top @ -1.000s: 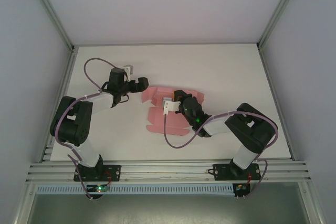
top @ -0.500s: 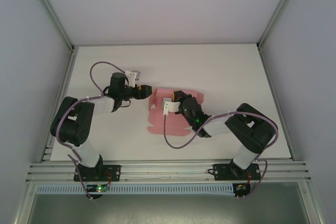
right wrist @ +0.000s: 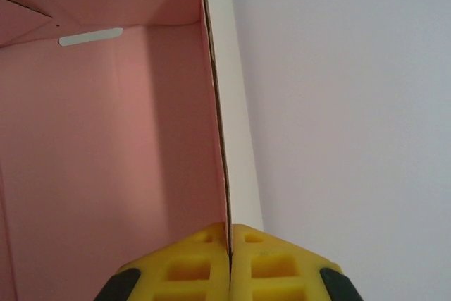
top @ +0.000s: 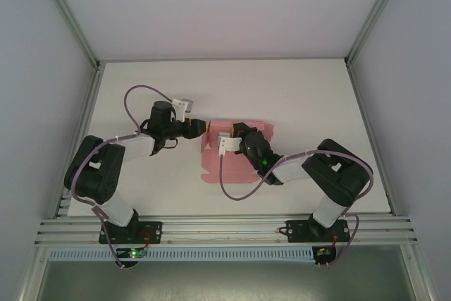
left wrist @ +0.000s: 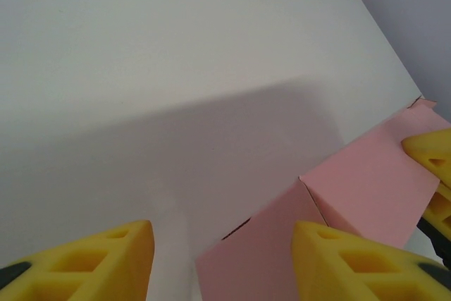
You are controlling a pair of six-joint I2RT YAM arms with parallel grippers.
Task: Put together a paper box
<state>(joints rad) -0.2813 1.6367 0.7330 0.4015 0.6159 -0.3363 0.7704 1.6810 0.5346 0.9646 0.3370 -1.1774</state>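
Observation:
The pink paper box lies partly folded at the middle of the white table. My right gripper is shut on the thin edge of one raised wall, with the box's inside and a slot to the left of that wall. My left gripper is at the box's left end, open. A raised pink flap stands between its yellow fingers, closer to the right one. A yellow fingertip of the right gripper rests against the pink card at the far right.
The white table has bare room behind and on both sides of the box. Grey walls and aluminium posts enclose it, and a rail runs along the near edge. Purple cables loop above the arms.
My left gripper has moved right up to the box and its jaws have narrowed. The box's left flap, flat before, now stands up. The right gripper has kept its hold.

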